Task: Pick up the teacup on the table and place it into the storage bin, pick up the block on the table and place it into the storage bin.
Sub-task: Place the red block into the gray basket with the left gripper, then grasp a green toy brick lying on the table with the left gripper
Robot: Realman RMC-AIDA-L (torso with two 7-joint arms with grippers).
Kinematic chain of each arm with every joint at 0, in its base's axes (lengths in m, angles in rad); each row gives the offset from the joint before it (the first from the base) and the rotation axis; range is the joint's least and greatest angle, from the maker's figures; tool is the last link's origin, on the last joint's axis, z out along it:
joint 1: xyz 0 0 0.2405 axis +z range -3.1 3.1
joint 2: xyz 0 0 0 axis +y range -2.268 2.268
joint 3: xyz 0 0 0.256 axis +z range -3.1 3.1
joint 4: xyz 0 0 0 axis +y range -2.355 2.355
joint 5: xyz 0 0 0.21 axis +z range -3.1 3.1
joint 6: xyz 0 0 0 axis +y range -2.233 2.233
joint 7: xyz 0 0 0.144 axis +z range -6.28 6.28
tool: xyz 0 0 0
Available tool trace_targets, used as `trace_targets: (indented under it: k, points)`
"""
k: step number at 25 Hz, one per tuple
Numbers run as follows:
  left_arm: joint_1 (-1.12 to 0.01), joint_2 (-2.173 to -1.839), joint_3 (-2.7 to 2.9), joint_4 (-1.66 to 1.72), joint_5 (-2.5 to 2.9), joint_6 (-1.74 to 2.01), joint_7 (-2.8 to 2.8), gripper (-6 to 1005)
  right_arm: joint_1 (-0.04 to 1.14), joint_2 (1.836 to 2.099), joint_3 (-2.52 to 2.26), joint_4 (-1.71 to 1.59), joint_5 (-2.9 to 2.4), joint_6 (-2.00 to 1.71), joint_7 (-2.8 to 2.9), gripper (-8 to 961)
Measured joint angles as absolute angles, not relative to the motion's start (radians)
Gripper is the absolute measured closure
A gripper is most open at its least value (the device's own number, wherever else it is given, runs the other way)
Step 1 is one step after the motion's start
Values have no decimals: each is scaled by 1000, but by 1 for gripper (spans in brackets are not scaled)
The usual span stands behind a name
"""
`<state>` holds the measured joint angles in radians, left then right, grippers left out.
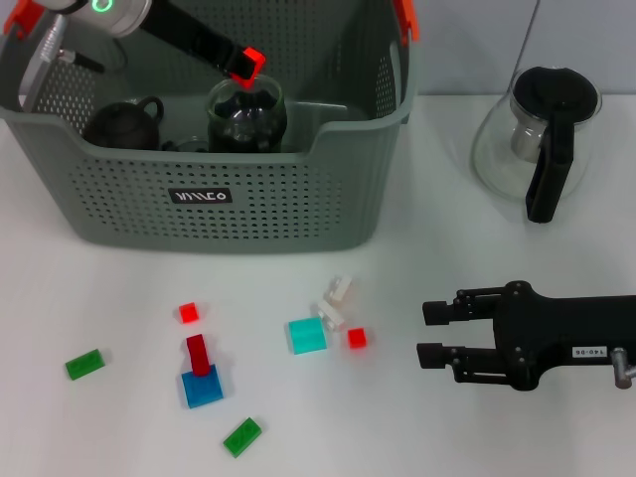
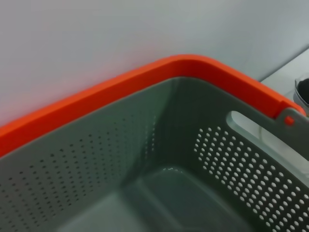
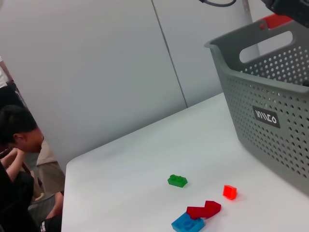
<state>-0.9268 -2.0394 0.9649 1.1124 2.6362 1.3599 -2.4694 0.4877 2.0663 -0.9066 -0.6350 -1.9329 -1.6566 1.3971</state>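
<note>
Left pincer [image 1: 248, 66] hung inside the storage bin [image 1: 229, 204], low over the glass teacup [image 1: 246, 114] on its floor — it gripped a small red block. Right pincer [image 1: 430, 333] waited open above the counter [image 1: 417, 427], facing the red block [image 1: 357, 338] — presumably next.

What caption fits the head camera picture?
Left gripper reaches into the storage bin; right gripper waits open beside scattered blocks.

Small black label [image 1: 200, 197] at 6 o'clock on storage bin [image 1: 119, 209] front wall: stylised white lettering, not clearly legible. White sticker [image 1: 590, 353] on right arm: unreadable print.
</note>
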Motion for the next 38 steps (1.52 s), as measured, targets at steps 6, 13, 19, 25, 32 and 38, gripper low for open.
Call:
trace_targets:
  k: [6, 13, 19, 25, 32, 38]
  points:
    - [-928, -2041, 964, 1111, 2636, 1375, -2483, 724, 490, 2066, -907, -635, -1933, -1657, 1397, 375]
    - [-893, -2045, 917, 1155, 2529, 1378, -2457, 677, 490, 2066, -907, -635, -1933, -1657, 1395, 375]
    - [-764, -2013, 705, 1137, 2028, 1538, -2269, 468, 485, 2066, -907, -635, -1933, -1657, 1392, 375]
    - [-648, -1942, 539, 940, 1761, 1924, -2056, 408, 486, 2066, -907, -635, -1933, -1661, 1395, 375]
    - [-482, -1997, 591, 1181, 2127, 2043, -1893, 417, 487, 2066, -913, -635, -1933, -1658, 1398, 375]
    - [-470, -2031, 637, 1329, 2422, 2026, -1948, 418, 488, 2064, -913, -635, -1933, -1658, 1398, 375]
